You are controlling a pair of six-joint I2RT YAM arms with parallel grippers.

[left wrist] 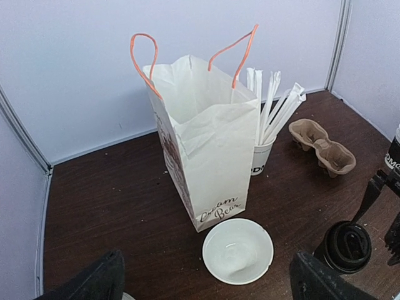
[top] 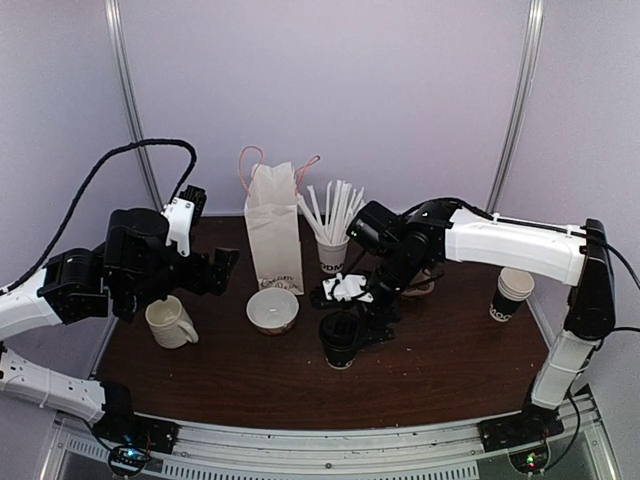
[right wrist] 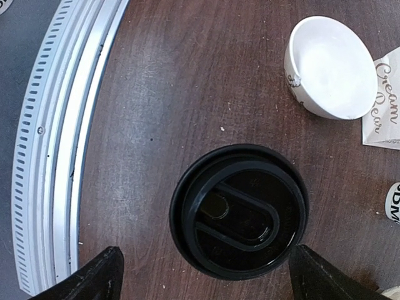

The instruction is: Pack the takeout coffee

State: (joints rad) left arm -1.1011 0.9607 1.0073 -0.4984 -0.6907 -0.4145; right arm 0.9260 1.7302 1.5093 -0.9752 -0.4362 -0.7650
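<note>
Right wrist view: small black paper cup with round black plastic lid [right wrist: 239, 211], standing on brown worktop [right wrist: 156, 94], directly beneath right tool [right wrist: 206, 275]; jaws wide open, flanking lid, not touching.

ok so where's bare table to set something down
Bare wood left of the paper bag, and along the near edge in front of the mug and bowl. Crowded around the lidded cup under the right hand.
</note>
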